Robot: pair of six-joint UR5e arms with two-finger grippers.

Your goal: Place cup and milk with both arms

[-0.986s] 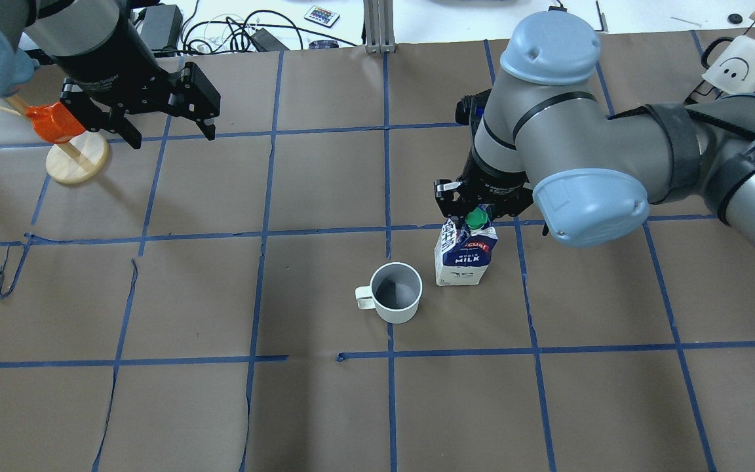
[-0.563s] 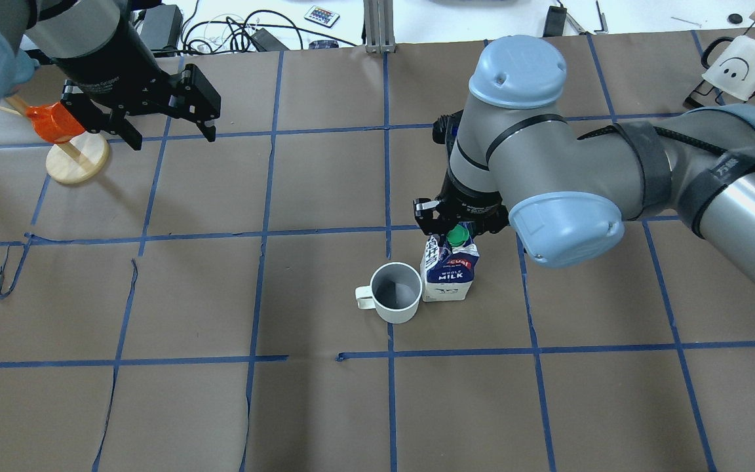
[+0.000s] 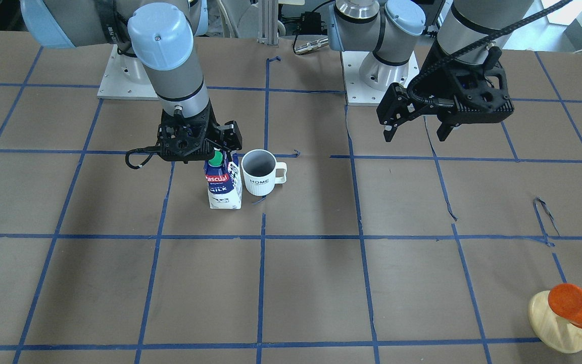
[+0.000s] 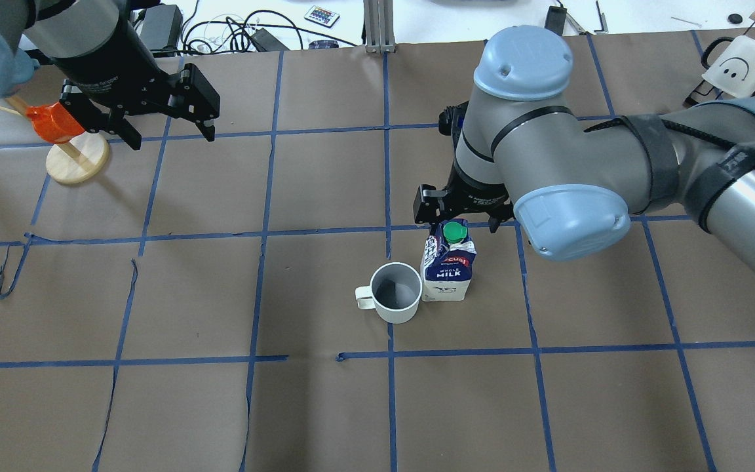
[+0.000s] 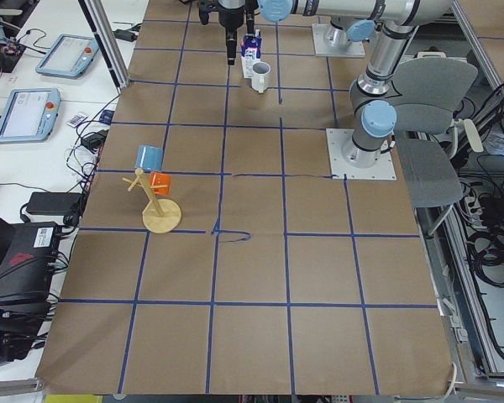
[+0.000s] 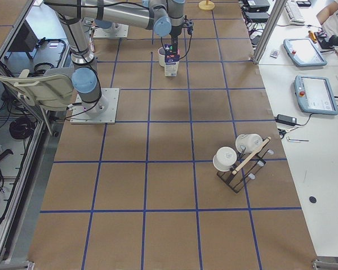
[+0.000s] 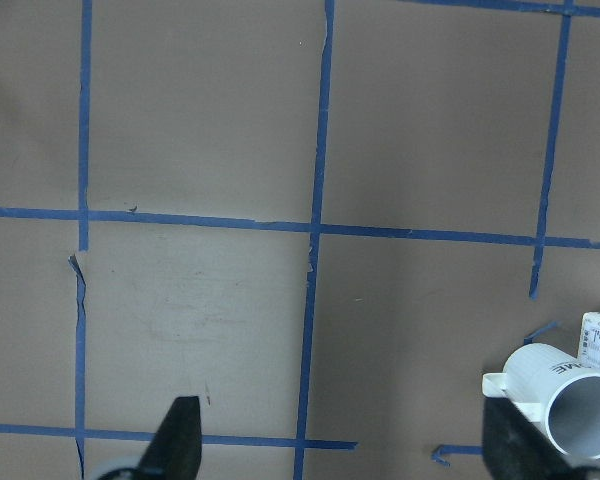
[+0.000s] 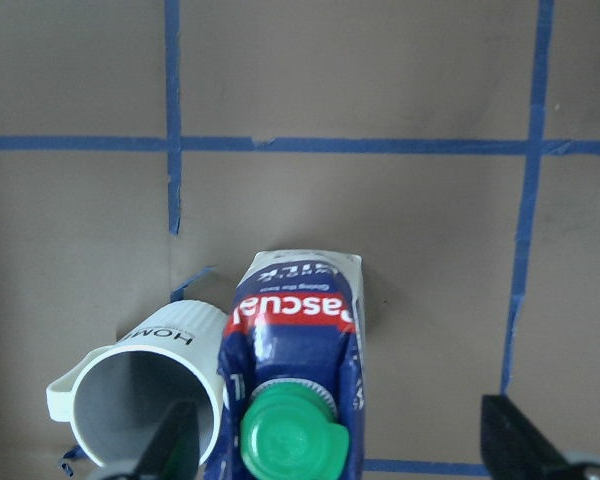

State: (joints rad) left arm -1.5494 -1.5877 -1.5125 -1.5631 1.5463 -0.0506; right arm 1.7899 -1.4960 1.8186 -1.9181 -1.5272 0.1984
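The white cup (image 4: 396, 292) stands upright on the brown paper near the table's middle, with "HOME" facing the front camera (image 3: 259, 174). The milk carton (image 4: 448, 269) stands upright right beside it, touching or nearly so; it also shows in the front view (image 3: 224, 187). My right gripper (image 4: 459, 213) hovers just above the carton's green cap, jaws open wide on either side of the carton top (image 8: 295, 330), not gripping it. My left gripper (image 4: 168, 131) is open and empty, high over the table, left of its middle, far from the cup (image 7: 570, 410).
An orange object on a pale wooden disc (image 4: 79, 160) stands well away from my left gripper. A rack with white mugs (image 6: 239, 160) stands at the table's far right. Blue tape lines grid the paper; cables lie beyond the far edge.
My right gripper carried the carton left to the cup's side, set it down, opened and drew back slightly. The left arm has not moved.
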